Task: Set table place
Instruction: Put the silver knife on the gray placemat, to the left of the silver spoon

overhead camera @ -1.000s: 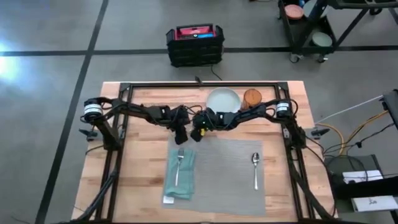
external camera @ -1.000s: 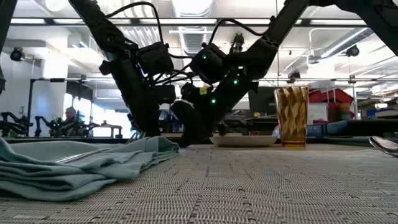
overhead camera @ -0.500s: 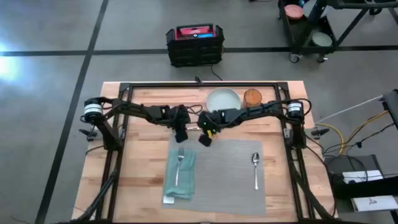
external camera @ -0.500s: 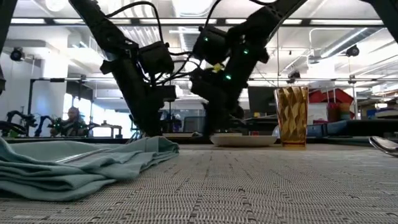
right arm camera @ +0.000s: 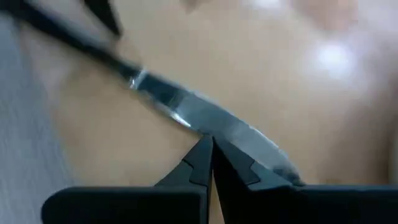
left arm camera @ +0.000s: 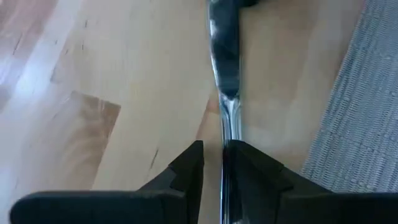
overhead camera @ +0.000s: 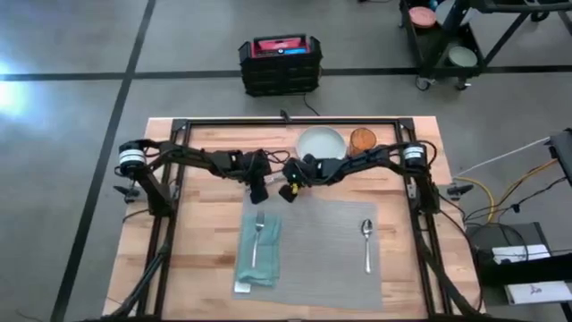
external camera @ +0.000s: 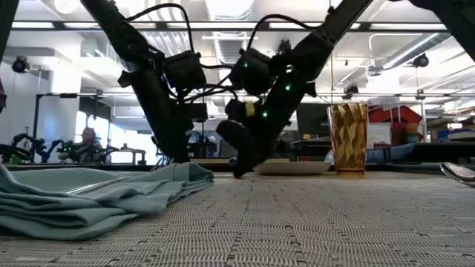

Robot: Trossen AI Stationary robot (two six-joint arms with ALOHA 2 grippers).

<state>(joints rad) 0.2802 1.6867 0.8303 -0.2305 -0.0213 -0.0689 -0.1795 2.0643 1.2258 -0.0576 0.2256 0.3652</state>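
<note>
Filling the middle and lower part of the high view, the table is showing a light butcher-block top in long plank strips, with a black metal frame standing over it. The placemat is lying near the middle of the table toward the near edge: grey, rectangular, with a coarse weave that is reading clearly in the low view. The napkin is sitting folded on the placemat's left edge, a soft teal cloth with rumpled layers. The plate, pale, round and shallow, is resting on bare wood by the table's far edge, with the glass just beside it on the right; the glass is amber with a faceted wall.

Both arms are reaching in from the far corners and meeting just beyond the placemat's far left corner. The left gripper is hanging low over the bare wood there, its fingers clamping the knife by the slim silver handle, the blade running out ahead of the fingers above the wood beside the mat's edge. The right gripper is sitting just beside the left one, fingers pressed together with the tips right at the knife's shiny blade; I cannot tell whether they are pinching it.

The fork, silver, is lying lengthwise on the napkin. The spoon, also silver, is lying on the placemat near its right edge, well apart from both grippers.
</note>
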